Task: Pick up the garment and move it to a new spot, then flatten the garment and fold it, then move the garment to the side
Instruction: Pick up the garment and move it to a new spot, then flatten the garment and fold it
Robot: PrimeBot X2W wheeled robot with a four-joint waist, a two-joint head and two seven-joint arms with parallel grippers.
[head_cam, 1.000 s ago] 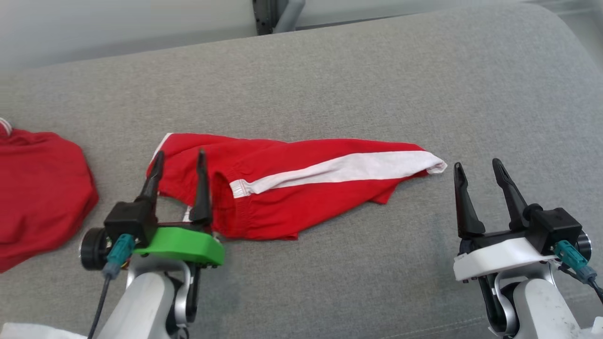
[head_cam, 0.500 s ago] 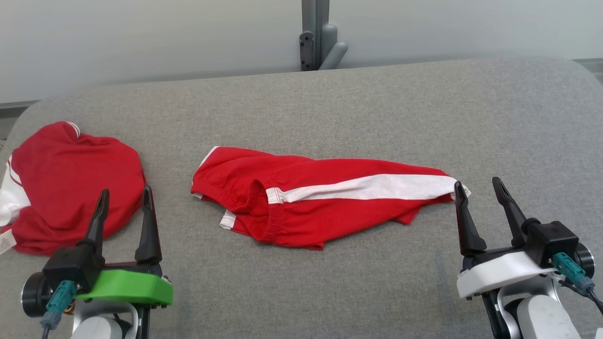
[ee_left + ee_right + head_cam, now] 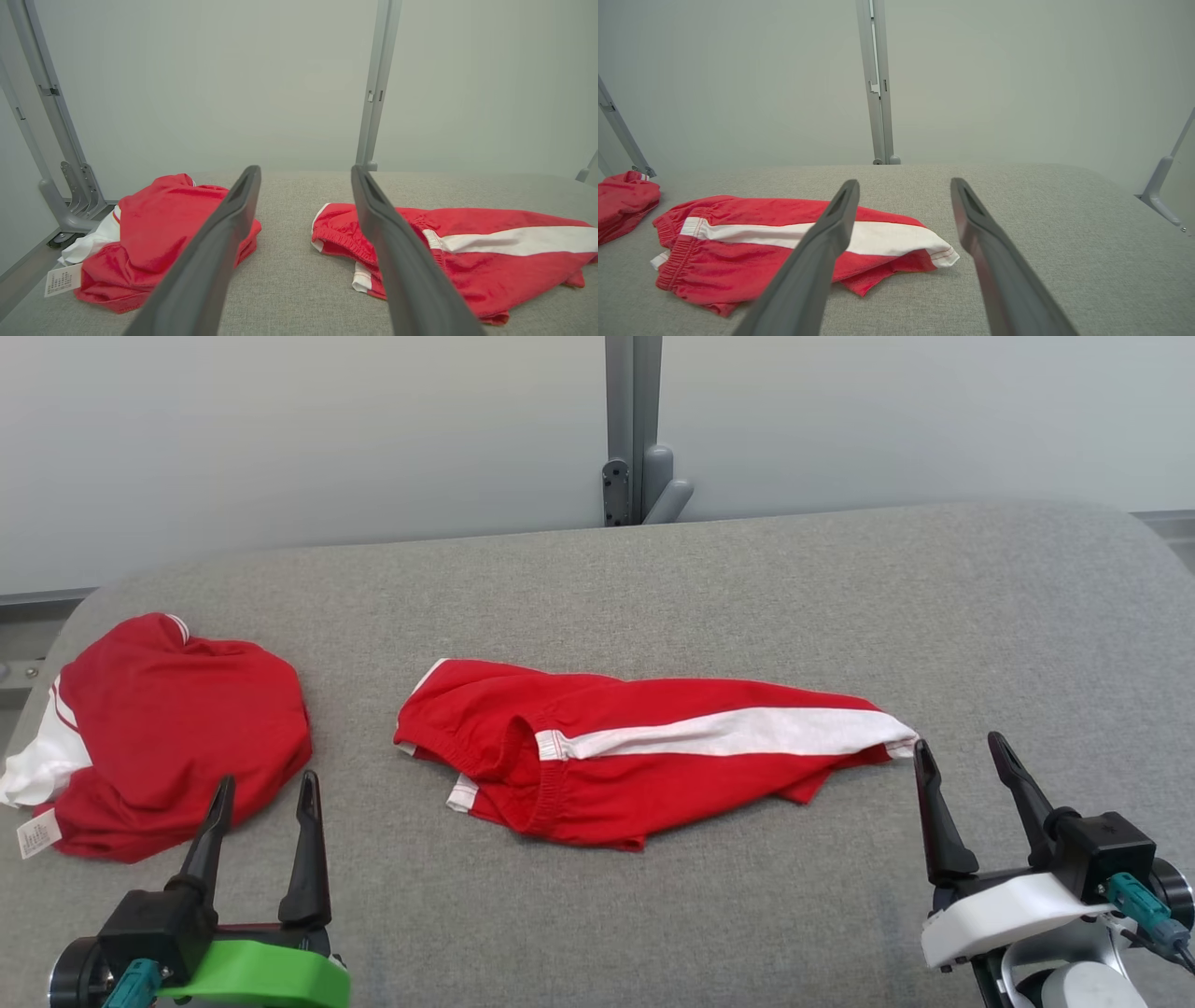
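Fingers on both arms stand spread and empty, pointing away from the robot over the near part of the bench. At the near left, the left gripper has its tips just short of a rumpled red pile with a white tag. At the near right, the right gripper has its inner tip just beside the leg hem of the shorts; it is well above the cloth and does not touch it. The shorts lie mid-bench, between the two arms and a little beyond their tips, loosely spread with some folds. Their long axis runs left to right across the robot's front: elastic waistband toward the left, hem toward the right, and a white stripe along the length. In the left wrist view the waistband lies ahead and to the right of that arm's fingers, with the pile ahead and to the left. In the right wrist view the hem corner lies straight ahead between the fingers, and the rest of the shorts stretches off to the left. By my reading the right arm is the nearer and needs to reach forward and well down, while the left would have to swing inward to meet the waistband. Beyond the shorts, bare bench runs to a pale wall with a grey post.
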